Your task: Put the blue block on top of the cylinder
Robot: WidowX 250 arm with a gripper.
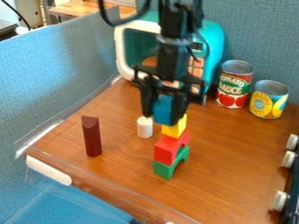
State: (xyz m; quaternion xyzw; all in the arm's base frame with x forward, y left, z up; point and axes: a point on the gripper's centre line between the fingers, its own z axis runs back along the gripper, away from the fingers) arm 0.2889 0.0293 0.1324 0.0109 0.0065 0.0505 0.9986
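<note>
The black gripper [163, 117] hangs down over the middle of the desk [234, 162], its jaws closed on the sides of the blue block [163, 108], which is pinched between them. The blue block is right by the yellow block [174, 127] at the top of a stack; I cannot tell whether the two touch. Under the yellow block comes a red block [168, 149], and under that a green arch [166, 169] standing on the desk. The white cylinder [144, 127] stands upright just beside the stack, on the side toward the dark red block [92, 138], which is also upright, near the desk's edge. Behind the gripper is a teal toy microwave [215, 40], with a red can [234, 84] and a yellow and blue can [269, 99] near it. White knobs [288, 159] line the view's right edge.
</note>
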